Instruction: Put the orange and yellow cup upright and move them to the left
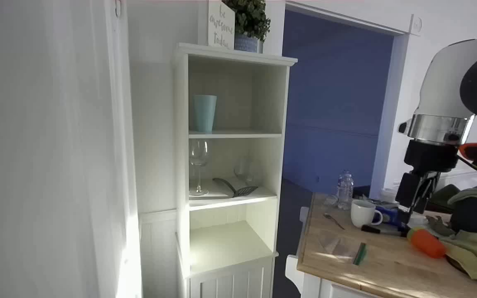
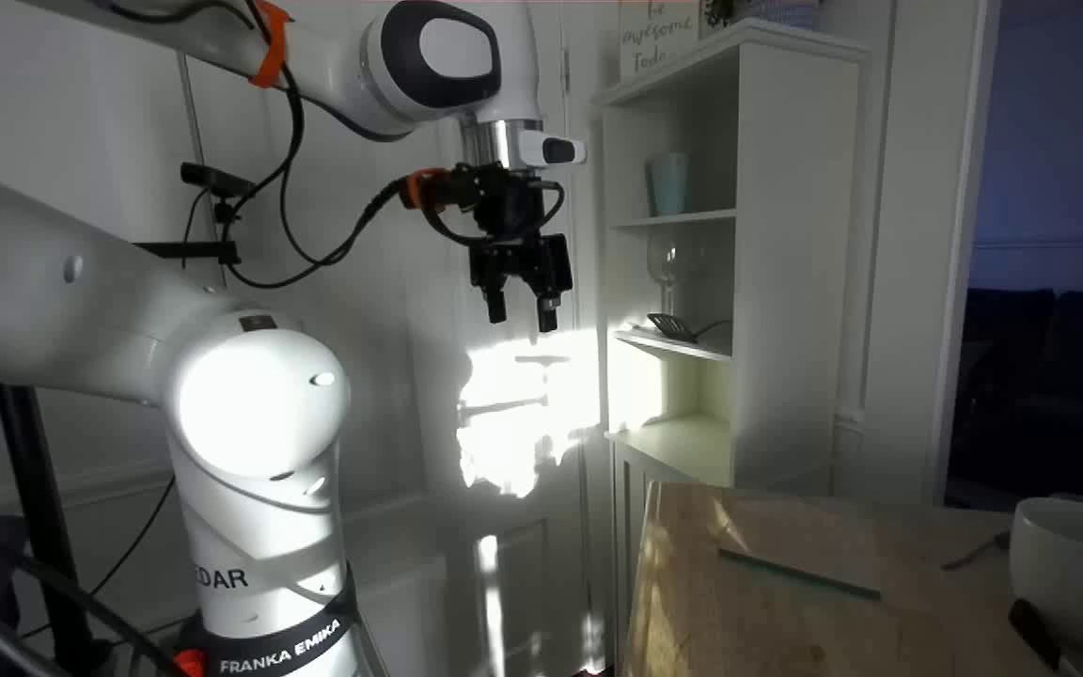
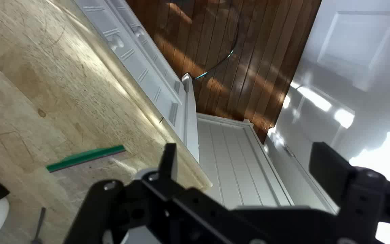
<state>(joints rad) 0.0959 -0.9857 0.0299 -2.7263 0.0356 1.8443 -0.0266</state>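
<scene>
The orange and yellow cup lies on its side on the table. A light blue cup (image 1: 204, 113) stands on the upper shelf of the white cabinet (image 1: 238, 135); it also shows in an exterior view (image 2: 669, 184). A white mug (image 1: 362, 213) stands on the wooden table (image 1: 391, 275). My gripper (image 2: 523, 315) hangs pointing down in the air, apart from the cabinet and higher than the tabletop. In the wrist view the gripper (image 3: 245, 150) has its fingers wide apart with nothing between them.
On the middle shelf are a wine glass (image 1: 199, 165), a tilted clear glass (image 1: 247, 170) and a black spatula (image 1: 238, 189). The table holds a green-edged plastic bag (image 3: 86, 158), a clear bottle (image 1: 345, 190), the orange and yellow cup and cloths (image 1: 476, 252).
</scene>
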